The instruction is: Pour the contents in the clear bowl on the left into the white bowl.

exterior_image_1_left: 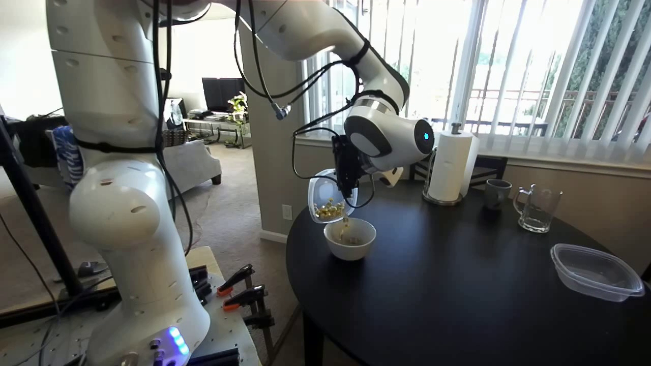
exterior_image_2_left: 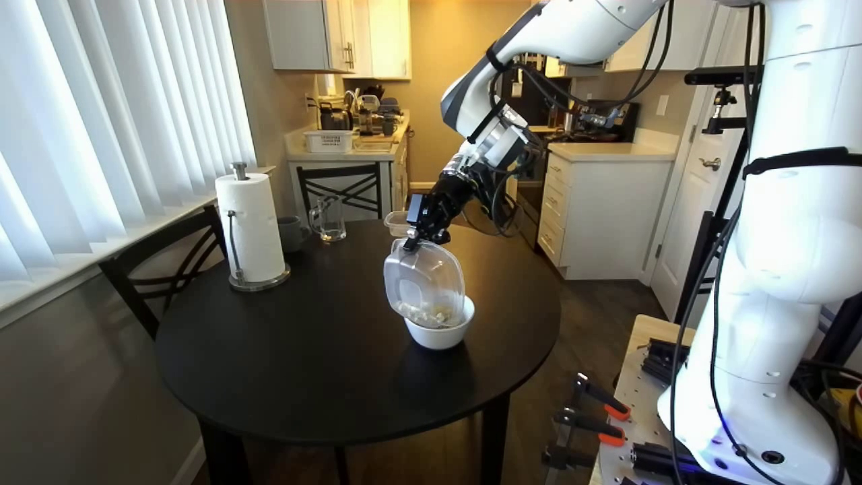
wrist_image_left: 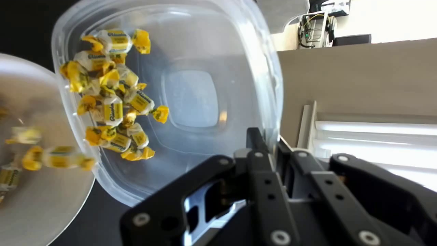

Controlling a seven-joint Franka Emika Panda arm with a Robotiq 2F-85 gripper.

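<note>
The clear bowl (exterior_image_1_left: 320,187) is tilted steeply over the white bowl (exterior_image_1_left: 351,251). It also shows in an exterior view (exterior_image_2_left: 414,269) and in the wrist view (wrist_image_left: 191,95). My gripper (wrist_image_left: 269,147) is shut on the clear bowl's rim. The contents are small candies in yellow-and-white wrappers (wrist_image_left: 112,107), heaped against the clear bowl's lower side. A few blurred candies (wrist_image_left: 61,158) are falling over the lower rim. Some candies (wrist_image_left: 9,176) lie in the white bowl, which stands upright on the table. The clear bowl partly hides the white bowl in an exterior view (exterior_image_2_left: 438,338).
The round dark table (exterior_image_1_left: 432,305) carries a paper-towel roll (exterior_image_1_left: 447,168), a grey mug (exterior_image_1_left: 496,194), a glass mug (exterior_image_1_left: 539,208) and a wide shallow clear container (exterior_image_1_left: 595,277). The white bowl stands close to the table edge on the robot's side. Black chairs stand by the table.
</note>
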